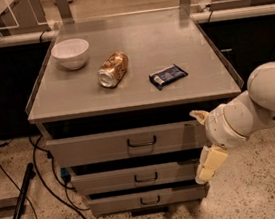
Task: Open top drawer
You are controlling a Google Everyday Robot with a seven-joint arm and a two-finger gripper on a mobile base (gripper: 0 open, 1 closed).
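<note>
Near the right end of the top drawer, which is sitting just under the tabletop, the gripper is hovering wide open and empty; closing in from here, it is risking missing the small central handle and bumping the panel.

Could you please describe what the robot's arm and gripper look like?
The arm is smooth, glossy white, built of rounded, bulbous segments; no cables or markings show. The gripper, by the right end of the top drawer front, has a white ringed wrist and blocky cream-yellow fingers.
</note>
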